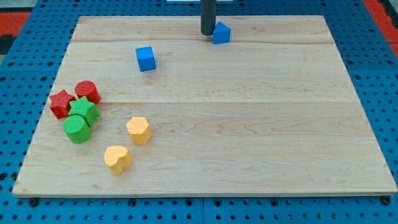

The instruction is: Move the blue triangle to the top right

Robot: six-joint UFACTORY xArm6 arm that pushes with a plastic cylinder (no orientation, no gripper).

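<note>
A lab or test bench: a plain wooden board [205, 124] lies on a blue pegboard table [25, 37] full of regular holes, with a red strip [382, 9] at the frame's upper right corner.

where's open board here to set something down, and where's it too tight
Free: the whole stretch of the board to the view's right of the yellow blocks, below the blue triangle. Also the strip between the blue cube and the cluster. Crowded: the view's left, where red star, red cylinder, green star and green cylinder bunch together. My tip sits against the triangle's left.
</note>
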